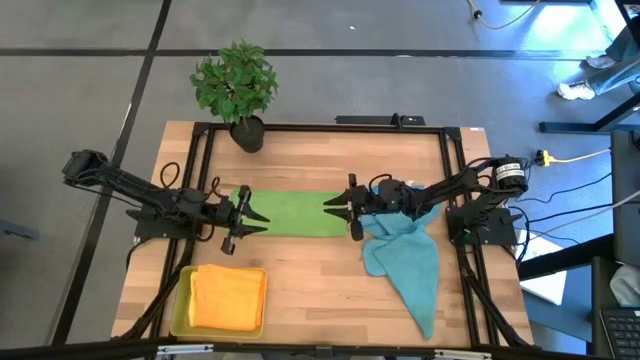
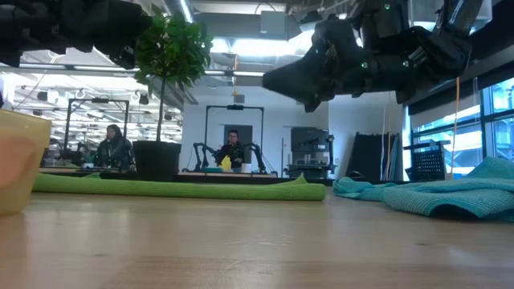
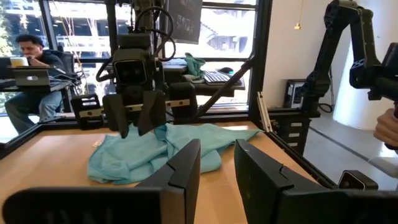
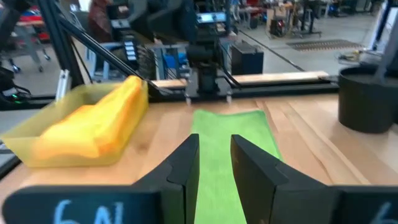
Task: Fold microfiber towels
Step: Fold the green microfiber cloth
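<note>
Green microfiber towel (image 1: 291,214), folded into a long flat strip, lies across the middle of the wooden tabletop (image 1: 320,285) between both tools. Left gripper (image 1: 255,218) hangs above the strip's left end, dark fingers (image 3: 184,168) slightly apart, nothing between them. Right gripper (image 1: 333,207) hangs above the strip's right end, fingers (image 4: 181,163) likewise slightly apart and empty. Low view shows both clear of the cloth.

Crumpled teal-blue microfiber towel (image 1: 407,260) sits under the right arm, trailing toward the tabletop's front right corner. Rigid yellow plastic tray (image 1: 180,310) at the front left corner holds a folded yellow-orange towel (image 1: 228,297). Potted green plant (image 1: 236,90) stands at the back edge, left of centre.
</note>
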### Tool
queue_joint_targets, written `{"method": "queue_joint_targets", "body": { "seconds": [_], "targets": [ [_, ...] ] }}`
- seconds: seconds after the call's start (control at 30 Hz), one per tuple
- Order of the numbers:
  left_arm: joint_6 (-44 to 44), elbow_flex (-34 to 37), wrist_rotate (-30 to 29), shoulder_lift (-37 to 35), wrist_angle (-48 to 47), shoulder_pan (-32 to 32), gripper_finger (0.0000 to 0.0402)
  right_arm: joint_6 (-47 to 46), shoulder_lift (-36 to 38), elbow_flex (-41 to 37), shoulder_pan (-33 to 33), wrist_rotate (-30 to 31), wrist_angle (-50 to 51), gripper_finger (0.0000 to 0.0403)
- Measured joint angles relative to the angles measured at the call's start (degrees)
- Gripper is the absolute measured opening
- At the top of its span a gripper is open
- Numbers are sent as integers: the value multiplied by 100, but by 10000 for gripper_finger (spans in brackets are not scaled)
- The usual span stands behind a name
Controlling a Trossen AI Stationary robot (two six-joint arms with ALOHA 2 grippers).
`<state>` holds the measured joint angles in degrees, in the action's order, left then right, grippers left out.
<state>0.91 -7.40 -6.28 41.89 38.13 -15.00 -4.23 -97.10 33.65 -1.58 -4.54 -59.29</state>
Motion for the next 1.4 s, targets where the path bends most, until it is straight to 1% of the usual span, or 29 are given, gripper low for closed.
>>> {"method": "queue_joint_targets", "body": {
  "seconds": [0.33,0.63,0.7,0.8,0.87,1.3,1.33,1.37,1.4],
  "targets": [
    [2,0,-208,-2,0,0,90,2,0,0,0,40,53,94],
    [0,0,-210,-1,-9,0,90,32,0,0,0,48,118,94],
    [0,0,-210,-2,-53,0,90,154,0,0,0,189,102,94],
    [0,0,-212,-2,-222,0,90,303,0,0,12,614,177,94],
    [0,0,-213,-24,-228,0,90,318,0,0,17,710,325,94],
    [7,0,-262,-42,-291,0,90,290,0,0,22,737,584,94],
    [43,0,-260,-42,-361,0,90,174,0,4,22,922,714,94],
    [129,-20,-262,-42,-550,0,90,-26,0,33,29,1258,989,94],
    [228,-101,-262,-42,-963,3,90,-183,23,89,14,1574,1416,94]
  ]
}}
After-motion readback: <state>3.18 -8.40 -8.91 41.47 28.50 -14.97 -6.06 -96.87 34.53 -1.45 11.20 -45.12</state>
